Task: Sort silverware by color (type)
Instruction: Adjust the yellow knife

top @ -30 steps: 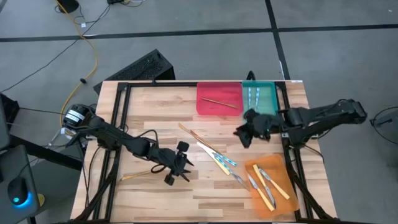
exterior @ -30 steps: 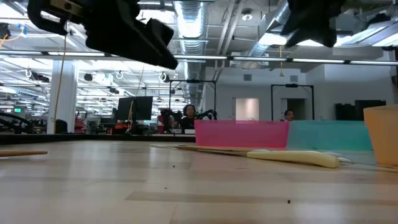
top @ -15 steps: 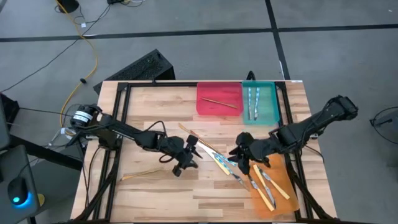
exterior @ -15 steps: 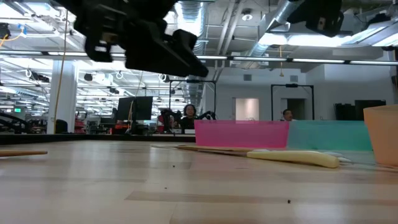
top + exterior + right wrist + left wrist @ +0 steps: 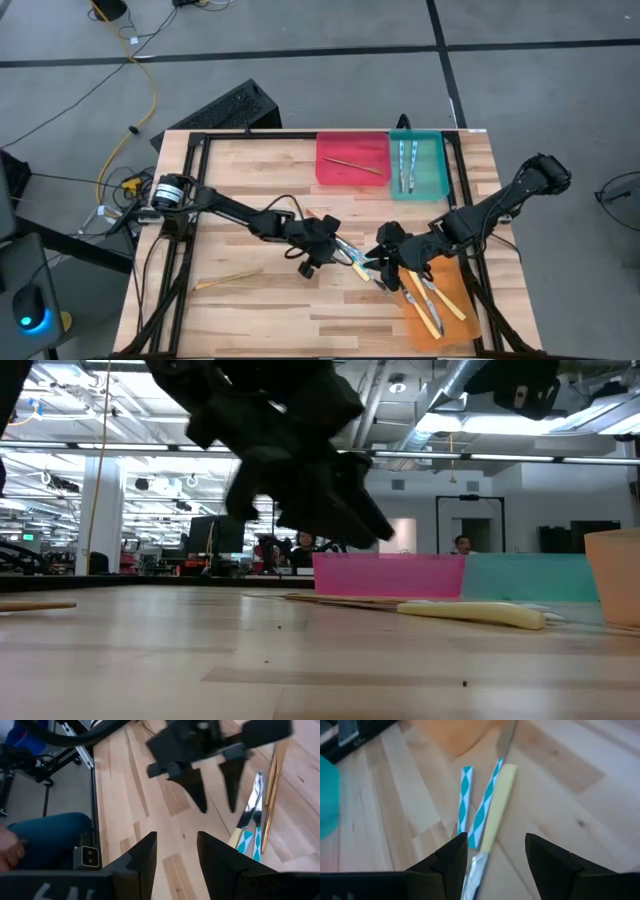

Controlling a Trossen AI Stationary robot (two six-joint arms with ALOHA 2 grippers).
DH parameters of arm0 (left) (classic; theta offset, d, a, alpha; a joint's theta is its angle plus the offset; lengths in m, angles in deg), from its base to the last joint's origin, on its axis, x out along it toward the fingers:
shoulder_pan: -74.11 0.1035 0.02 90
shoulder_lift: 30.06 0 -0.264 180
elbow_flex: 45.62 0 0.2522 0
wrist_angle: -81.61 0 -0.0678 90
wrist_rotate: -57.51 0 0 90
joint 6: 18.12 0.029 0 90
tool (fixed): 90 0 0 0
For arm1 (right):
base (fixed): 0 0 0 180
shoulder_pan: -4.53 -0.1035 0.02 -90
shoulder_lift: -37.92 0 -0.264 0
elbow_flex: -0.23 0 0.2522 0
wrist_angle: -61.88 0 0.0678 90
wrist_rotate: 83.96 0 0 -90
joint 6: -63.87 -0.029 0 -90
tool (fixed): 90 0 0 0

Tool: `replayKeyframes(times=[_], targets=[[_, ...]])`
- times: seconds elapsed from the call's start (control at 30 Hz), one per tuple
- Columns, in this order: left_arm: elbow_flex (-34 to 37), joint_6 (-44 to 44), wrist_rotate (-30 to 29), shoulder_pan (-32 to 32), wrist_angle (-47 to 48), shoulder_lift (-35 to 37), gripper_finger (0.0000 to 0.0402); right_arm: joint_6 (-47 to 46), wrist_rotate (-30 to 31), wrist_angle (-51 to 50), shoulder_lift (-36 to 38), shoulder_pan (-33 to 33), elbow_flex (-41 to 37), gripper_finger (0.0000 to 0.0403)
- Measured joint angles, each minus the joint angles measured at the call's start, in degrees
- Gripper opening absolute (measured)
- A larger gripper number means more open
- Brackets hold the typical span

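Wood: the table (image 5: pixel 250 190) is pale planks inside a black frame.
Writing: none readable on any utensil or tray.
Left tool (image 5: pixel 322 250): at table centre, fingers (image 5: pixel 452 857) spread apart with nothing between them, hanging over the loose pile of silverware; from the right wrist view its two dark prongs (image 5: pixel 197 790) point down at the boards.
Right tool (image 5: pixel 392 256): just at 3 o'clock of the left tool, beside the orange tray's inner edge; fingers (image 5: pixel 145 852) parted, nothing seen between them.
Loose pile: a yellow-handled knife (image 5: pixel 495 805) and two pieces with teal-and-white patterned handles (image 5: pixel 465 800) lie side by side directly under the left tool, touching or nearly so; in the high view their long axes run from 10 o'clock to 4 o'clock.
Wooden sticks (image 5: pixel 310 215): thin tan pair, running 10 to 4 o'clock into the pile.
Stray stick (image 5: pixel 228 280): alone at 8 o'clock of the table, well apart, lying nearly 9 to 3 o'clock.
Red tray (image 5: pixel 335 172): at 12 o'clock, one tan stick inside, lying roughly 9 to 3 o'clock.
Teal tray (image 5: pixel 432 165): touching the red tray's 3 o'clock side, holding blue-handled pieces (image 5: pixel 405 162) aligned 12 to 6 o'clock.
Orange tray (image 5: pixel 448 275): at 4 o'clock, holding yellow-handled knives (image 5: pixel 430 305) slanted 11 to 5 o'clock.
Background: people sit far behind the table in the low view.
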Motion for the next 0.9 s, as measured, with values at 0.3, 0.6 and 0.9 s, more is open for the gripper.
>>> replayKeyframes(times=[0.3,0.6,0.9], targets=[[-1.25,3.69,2.47,1.73,1.84,-3.51,0.0181,-0.46,1.01,0.74,0.02,-2.10,0.00,0.0162],[-1.89,1.58,2.02,4.01,-0.07,-8.25,0.0181,-1.46,0.99,1.34,0.02,-2.06,0.00,0.0162],[-2.30,-1.06,9.48,3.76,4.76,-9.14,0.0164,-1.44,0.99,1.28,0.02,-2.04,-0.02,0.0162]])
